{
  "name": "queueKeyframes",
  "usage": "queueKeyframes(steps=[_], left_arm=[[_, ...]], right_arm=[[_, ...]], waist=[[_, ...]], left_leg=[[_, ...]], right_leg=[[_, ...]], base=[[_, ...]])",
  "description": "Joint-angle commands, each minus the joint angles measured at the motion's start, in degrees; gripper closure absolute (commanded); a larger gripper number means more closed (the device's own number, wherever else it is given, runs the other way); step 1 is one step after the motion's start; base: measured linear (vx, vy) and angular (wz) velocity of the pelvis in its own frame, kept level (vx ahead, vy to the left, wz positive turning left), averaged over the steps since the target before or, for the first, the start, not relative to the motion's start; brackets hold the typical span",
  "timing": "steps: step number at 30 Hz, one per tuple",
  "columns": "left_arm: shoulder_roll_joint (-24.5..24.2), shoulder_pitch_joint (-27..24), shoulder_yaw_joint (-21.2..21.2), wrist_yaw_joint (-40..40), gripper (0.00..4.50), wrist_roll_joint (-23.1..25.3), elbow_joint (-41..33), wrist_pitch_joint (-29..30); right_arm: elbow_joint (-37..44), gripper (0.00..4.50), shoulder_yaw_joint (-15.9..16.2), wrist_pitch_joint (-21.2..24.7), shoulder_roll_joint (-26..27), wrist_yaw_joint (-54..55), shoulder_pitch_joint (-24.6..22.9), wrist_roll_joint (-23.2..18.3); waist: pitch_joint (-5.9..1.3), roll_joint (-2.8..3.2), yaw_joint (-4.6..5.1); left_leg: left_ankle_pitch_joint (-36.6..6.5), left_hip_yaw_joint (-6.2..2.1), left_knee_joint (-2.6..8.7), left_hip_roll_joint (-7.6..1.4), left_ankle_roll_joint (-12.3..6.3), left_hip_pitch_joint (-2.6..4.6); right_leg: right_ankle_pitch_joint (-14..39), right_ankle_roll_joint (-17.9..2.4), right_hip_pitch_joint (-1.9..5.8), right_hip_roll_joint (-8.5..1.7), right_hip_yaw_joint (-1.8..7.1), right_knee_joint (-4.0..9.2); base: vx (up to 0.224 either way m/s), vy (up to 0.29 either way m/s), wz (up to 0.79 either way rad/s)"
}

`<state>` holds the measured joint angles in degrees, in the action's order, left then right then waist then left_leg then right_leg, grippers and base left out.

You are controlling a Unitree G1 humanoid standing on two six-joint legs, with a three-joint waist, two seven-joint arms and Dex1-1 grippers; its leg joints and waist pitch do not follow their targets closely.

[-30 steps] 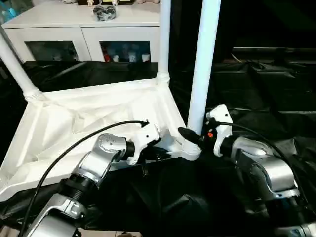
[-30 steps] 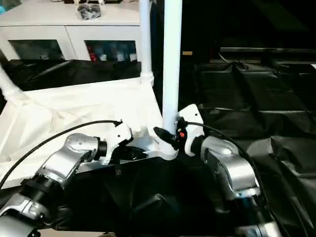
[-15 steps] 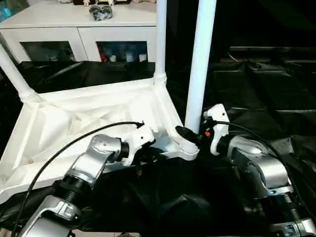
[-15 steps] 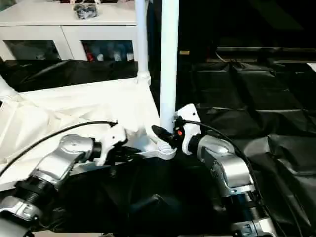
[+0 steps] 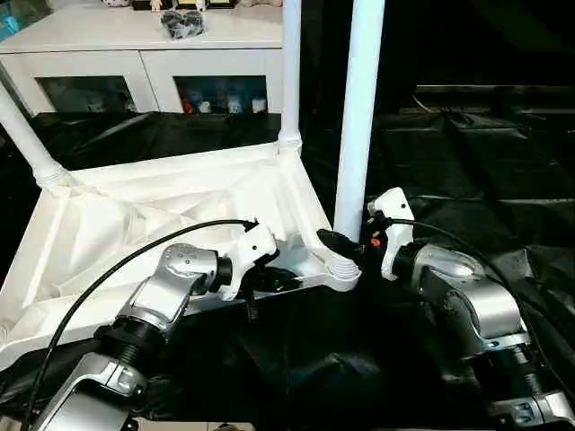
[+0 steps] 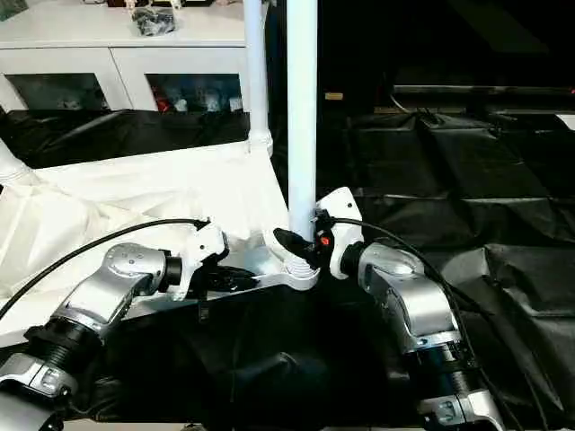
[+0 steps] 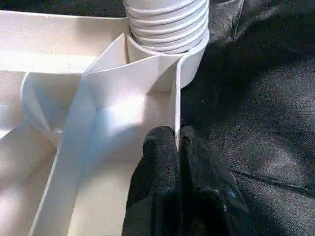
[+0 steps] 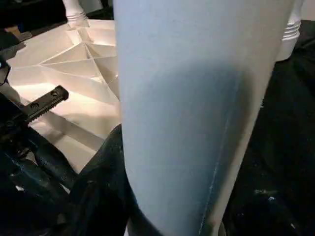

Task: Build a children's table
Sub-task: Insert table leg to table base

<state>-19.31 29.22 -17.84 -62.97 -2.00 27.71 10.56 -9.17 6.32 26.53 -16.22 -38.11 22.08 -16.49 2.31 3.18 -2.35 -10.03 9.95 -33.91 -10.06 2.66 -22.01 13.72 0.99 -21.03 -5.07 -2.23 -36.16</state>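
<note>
The white tabletop (image 5: 153, 215) lies upside down, ribbed underside up, on black sheeting. A leg (image 5: 27, 135) stands in its far left corner socket and another leg (image 5: 290, 72) in the back corner. In the near right corner socket (image 5: 341, 269) stands a third leg (image 5: 358, 117), and my right gripper (image 5: 346, 244) is shut around its base. In the right wrist view that leg (image 8: 197, 123) looms close, with one black finger (image 8: 103, 187) beside it. My left gripper (image 5: 286, 281) is shut on the tabletop's near rim (image 7: 176, 113), just beside the leg's threaded end (image 7: 167, 24).
A white cabinet with glass doors (image 5: 135, 63) stands behind the tabletop, with a dark bundle (image 5: 184, 22) on top. Crumpled black sheeting (image 5: 467, 162) covers the surface to the right and in front. A black cable (image 5: 135, 260) arcs over my left forearm.
The camera has shifted a little. The near right leg stands slightly closer to upright. Both grips look unchanged.
</note>
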Motion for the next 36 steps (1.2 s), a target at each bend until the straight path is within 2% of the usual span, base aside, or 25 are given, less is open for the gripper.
queueKeyframes(steps=[1,5,6,9,16,19,22,25,28,31,33,35,36], left_arm=[[-0.19,-1.91,-1.30,-0.33,4.50,0.66,1.76,0.55],[0.15,-1.90,-0.49,0.08,4.50,-0.02,1.04,1.16],[0.17,-1.92,-0.35,0.16,4.50,-0.08,1.05,1.13],[0.18,-1.88,-0.08,0.40,4.50,-0.11,1.08,1.07],[0.29,-1.45,0.54,1.65,4.50,0.00,1.19,0.92],[0.60,-0.85,0.97,2.91,4.50,0.31,1.96,0.56],[0.77,-0.54,1.06,3.29,4.50,0.37,2.36,0.39],[0.88,-0.34,1.14,3.63,4.50,0.41,2.73,0.12],[1.02,0.06,1.31,4.14,4.50,0.60,3.38,-0.28],[1.09,0.50,1.26,4.01,4.50,0.77,3.86,-0.51],[1.11,0.58,1.24,3.98,4.50,0.81,3.95,-0.58],[1.16,0.75,0.95,3.98,4.50,1.26,4.30,-0.99],[1.16,0.70,0.90,3.97,4.50,1.29,4.25,-1.01]], right_arm=[[-0.84,2.59,-0.55,-0.46,0.67,-0.73,0.18,-1.25],[-2.10,2.59,-4.08,-1.77,1.68,-1.25,-1.04,-4.15],[-2.37,2.59,-4.66,-2.04,1.89,-1.35,-1.40,-4.57],[-3.47,2.60,-5.62,-3.69,2.28,-1.80,-2.72,-4.97],[-7.20,2.60,-7.72,-8.89,3.71,-1.85,-5.78,-5.00],[-9.52,2.60,-8.35,-14.05,4.45,-1.62,-8.42,-4.02],[-10.49,2.60,-9.00,-16.83,4.92,-1.46,-9.89,-3.91],[-10.55,2.60,-8.78,-18.89,4.81,-1.81,-11.14,-3.38],[-10.11,2.60,-8.29,-20.97,4.48,-2.07,-12.84,-2.86],[-8.32,2.60,-5.85,-21.79,3.51,-2.27,-13.72,-0.62],[-8.07,2.60,-5.25,-21.96,3.28,-2.24,-13.70,-0.05],[-6.65,2.60,-1.99,-21.42,1.99,-2.98,-13.25,2.39],[-6.47,2.60,-1.55,-21.24,1.88,-3.10,-13.14,2.62]], waist=[[-2.81,-1.19,-0.32],[-2.89,-1.18,-0.31],[-2.91,-1.02,-0.36],[-2.89,-0.96,-0.40],[-2.75,-0.79,-0.46],[-2.71,-0.64,-0.56],[-2.51,-0.60,-0.52],[-2.54,-0.57,-0.67],[-2.67,-0.58,-0.82],[-2.69,-0.49,-0.92],[-2.68,-0.49,-0.99],[-2.48,-0.77,-1.01],[-2.46,-0.67,-0.99]], left_leg=[[-12.83,-0.75,4.35,-2.62,-1.37,0.87],[-12.76,-0.75,4.36,-2.70,-1.41,0.83],[-12.58,-0.77,4.36,-2.70,-1.47,0.85],[-12.47,-0.77,4.41,-2.68,-1.65,0.79],[-15.13,-0.87,4.72,-2.77,-0.84,0.90],[-16.00,-0.89,4.81,-2.82,-0.63,0.93],[-17.49,-0.94,5.00,-2.77,-0.55,0.95],[-18.12,-1.03,5.12,-2.87,-0.47,0.97],[-17.28,-1.01,5.16,-2.88,-0.87,0.93],[-15.91,-0.95,5.14,-2.80,-1.61,0.79],[-15.89,-0.90,5.09,-2.76,-1.69,0.78],[-16.95,-0.96,5.24,-2.76,-1.41,0.77],[-17.25,-0.98,5.25,-2.76,-1.23,0.81]], right_leg=[[9.70,-13.26,1.36,-3.23,2.09,5.16],[8.83,-13.38,1.33,-3.27,2.15,5.12],[8.53,-13.46,1.31,-3.27,2.12,5.10],[7.80,-13.66,1.30,-3.21,2.03,5.09],[11.09,-13.13,1.12,-3.28,2.06,5.47],[11.86,-12.84,1.03,-3.40,2.12,5.65],[13.90,-12.43,0.87,-3.36,2.13,5.94],[15.23,-11.81,0.82,-3.45,2.18,6.06],[13.34,-11.66,0.89,-3.38,2.17,6.03],[11.33,-11.90,1.01,-3.28,2.08,5.94],[12.06,-11.74,1.01,-3.36,2.11,6.04],[15.57,-10.84,0.93,-3.40,2.08,6.34],[16.36,-10.64,0.88,-3.40,2.09,6.40]], base=[[0.000,0.000,0.00],[0.000,0.000,0.00],[0.000,0.000,0.00],[0.000,0.000,0.00],[0.000,0.000,0.00],[0.000,0.000,0.00],[0.000,0.000,0.00],[0.000,0.000,0.00],[0.000,0.000,0.00],[0.000,0.000,0.00],[0.000,0.000,0.00],[0.000,0.000,0.00],[0.000,0.000,0.00]])
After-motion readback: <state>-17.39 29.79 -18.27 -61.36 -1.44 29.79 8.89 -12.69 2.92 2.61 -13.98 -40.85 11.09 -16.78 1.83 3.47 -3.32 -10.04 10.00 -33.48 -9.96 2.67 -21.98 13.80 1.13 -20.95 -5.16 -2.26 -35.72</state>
